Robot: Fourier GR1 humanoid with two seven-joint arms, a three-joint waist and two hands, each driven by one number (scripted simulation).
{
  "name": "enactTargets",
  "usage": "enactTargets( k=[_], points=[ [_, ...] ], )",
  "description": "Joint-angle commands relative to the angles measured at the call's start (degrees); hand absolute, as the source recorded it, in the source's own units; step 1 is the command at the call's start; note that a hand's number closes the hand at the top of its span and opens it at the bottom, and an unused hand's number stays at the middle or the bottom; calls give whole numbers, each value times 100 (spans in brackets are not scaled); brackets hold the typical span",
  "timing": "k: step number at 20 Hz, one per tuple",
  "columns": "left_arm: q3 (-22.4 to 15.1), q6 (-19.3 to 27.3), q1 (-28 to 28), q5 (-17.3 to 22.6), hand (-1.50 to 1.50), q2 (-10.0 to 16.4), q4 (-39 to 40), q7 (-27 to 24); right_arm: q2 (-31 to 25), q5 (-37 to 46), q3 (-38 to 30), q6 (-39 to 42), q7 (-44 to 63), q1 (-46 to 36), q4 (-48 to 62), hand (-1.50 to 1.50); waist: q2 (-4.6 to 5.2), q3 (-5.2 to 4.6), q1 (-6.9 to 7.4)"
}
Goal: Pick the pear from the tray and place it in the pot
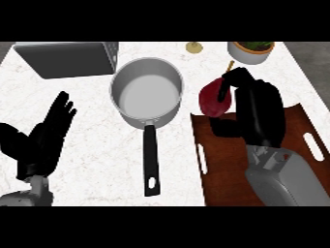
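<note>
The pear [212, 99], dark red, is in my right hand [257, 111], with my fingers and thumb curled round its right side. It sits at the far left corner of the tray [221, 169], over the tray's edge and the white counter [89, 160], just right of the pot [146, 94] and not inside it. I cannot tell whether the pear touches the tray or is lifted off it. My right forearm runs back over the brown tray toward the near edge. The pot stands in the middle of the counter, and its black handle [151, 155] points near. My left hand [42, 135] rests open at the near left, fingers straight and pointing far, well apart from the pot. A grey box [71, 58] stands at the far left, a small yellowish thing [194, 47] at the far edge beyond the pot, and a potted plant [251, 51] at the far right.
</note>
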Motion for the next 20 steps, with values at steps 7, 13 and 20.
enactTargets(
  k=[7,13,20],
  points=[
    [-227,-187,-348,56,0,-98,-57,114,1005,856,1268,2046,3567,-1826,-1613,150,246,45,554],
    [-329,-129,-646,-38,0,-223,93,179,1015,426,802,1801,3972,-2732,-470,150,297,48,620],
    [-188,-302,-485,39,0,-147,205,-81,1018,-87,426,1231,3719,-3177,791,150,329,50,705]
  ],
)
